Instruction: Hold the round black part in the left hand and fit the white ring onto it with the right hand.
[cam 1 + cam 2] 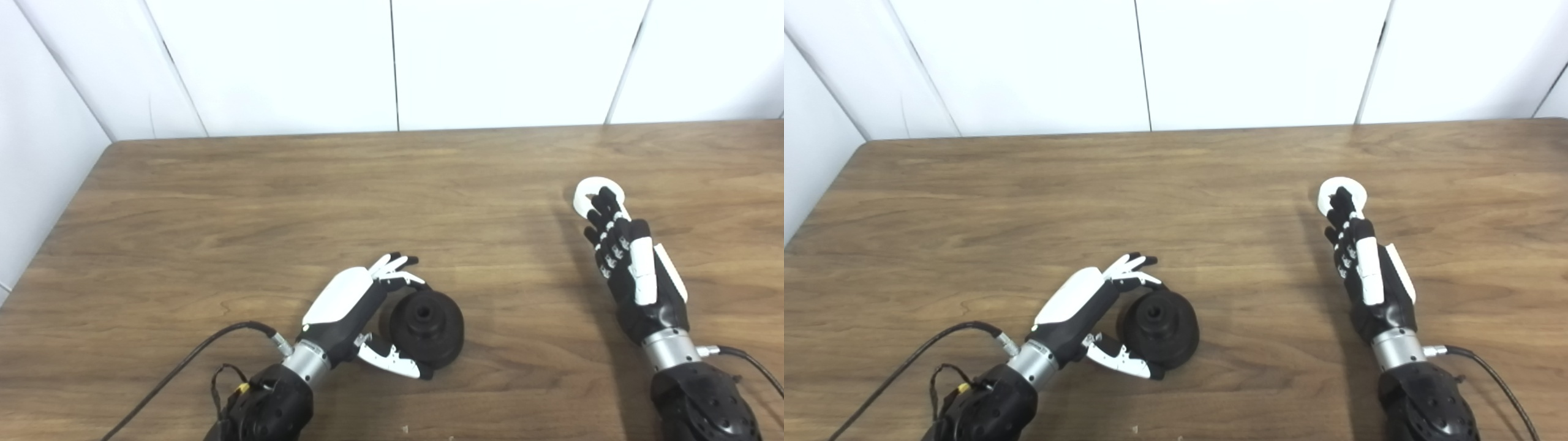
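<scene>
White wall panels stand behind a wooden bench [392, 184] that fills both views. In the left eye view, the round black part [425, 327] sits on the bench near the front, just right of centre, its central hole facing up. The left hand [361, 306] lies against its left side, fingers [392, 264] curved over the far edge and thumb [392, 361] along the near edge, loosely cupping it with the part resting on the wood; whether it truly grips cannot be told. Well apart to the right, the white ring [597, 195] lies on the bench, and the right hand [631, 263] stretches toward it with its dark fingertips over the ring's centre, fingers nearly straight and close together; they do not hold the ring. In the right eye view, the same layout appears shifted leftward: the black part [1157, 327] cupped by the left hand [1090, 303], the ring [1341, 195] under the right hand's [1366, 269] fingertips. Dark cables trail from both wrists toward the front edge.
</scene>
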Controlling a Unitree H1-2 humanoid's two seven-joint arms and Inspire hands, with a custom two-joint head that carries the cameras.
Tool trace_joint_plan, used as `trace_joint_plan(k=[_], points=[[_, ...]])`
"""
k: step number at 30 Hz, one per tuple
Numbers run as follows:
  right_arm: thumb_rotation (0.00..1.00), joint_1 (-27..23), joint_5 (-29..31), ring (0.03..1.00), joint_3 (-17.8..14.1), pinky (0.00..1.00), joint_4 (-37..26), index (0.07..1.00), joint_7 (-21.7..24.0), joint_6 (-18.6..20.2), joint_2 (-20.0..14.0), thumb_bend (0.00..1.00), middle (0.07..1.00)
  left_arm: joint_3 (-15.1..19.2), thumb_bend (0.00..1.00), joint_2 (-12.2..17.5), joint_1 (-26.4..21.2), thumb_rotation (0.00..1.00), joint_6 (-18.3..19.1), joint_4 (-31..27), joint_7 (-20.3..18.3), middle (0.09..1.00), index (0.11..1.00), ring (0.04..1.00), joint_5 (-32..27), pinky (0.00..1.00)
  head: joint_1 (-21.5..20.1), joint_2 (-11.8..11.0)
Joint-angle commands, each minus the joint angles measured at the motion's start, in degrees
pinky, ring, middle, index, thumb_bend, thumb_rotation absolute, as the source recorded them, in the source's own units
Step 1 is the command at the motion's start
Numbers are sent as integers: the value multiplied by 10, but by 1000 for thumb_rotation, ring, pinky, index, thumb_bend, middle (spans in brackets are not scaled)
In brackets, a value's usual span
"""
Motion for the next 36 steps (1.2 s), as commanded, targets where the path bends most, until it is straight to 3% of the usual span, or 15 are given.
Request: trace_joint_plan(k=[1,5,13,18,19,20,22,27,36], points=[[1000,-21,6,1000,-3,1000,-20,1000,-1,-6,0,706,995,0,887,4,-9,246,-15,-4,5,954,668,1000,9,914,1,0],[1000,-19,5,1000,-1,1000,-22,1000,-3,-7,2,708,990,-10,887,13,-15,248,-23,-7,-5,956,675,1000,34,967,1,2],[1000,-24,-17,1000,-2,1000,-22,1000,-9,-20,-3,702,995,-7,894,17,-18,231,-29,-8,-12,949,671,1000,40,967,1,5],[750,-43,-91,964,-2,922,-25,929,-33,-37,-17,622,939,-3,897,18,-19,244,-33,-7,-14,947,670,1000,41,932,-2,5],[734,-63,-145,961,-1,916,-26,926,-52,-40,-32,620,937,-2,897,20,-19,245,-36,-5,-13,947,670,1000,40,931,-5,3],[477,-79,-196,901,1,847,-28,833,-68,-38,-45,712,884,-1,898,21,-19,245,-38,-3,-12,946,666,1000,39,940,-5,3],[430,-109,-288,892,9,839,-31,790,-90,-28,-73,763,871,0,898,23,-19,248,-40,-1,-13,946,666,1000,41,945,-5,2],[343,-156,-375,927,25,896,-16,730,-96,-12,-105,828,874,1,899,26,-18,252,-48,4,-9,944,665,1000,39,956,-6,2],[280,-230,-416,985,41,999,69,708,-88,1,-138,926,904,12,903,27,-10,256,-53,8,-10,945,667,1000,35,928,-13,-3]])
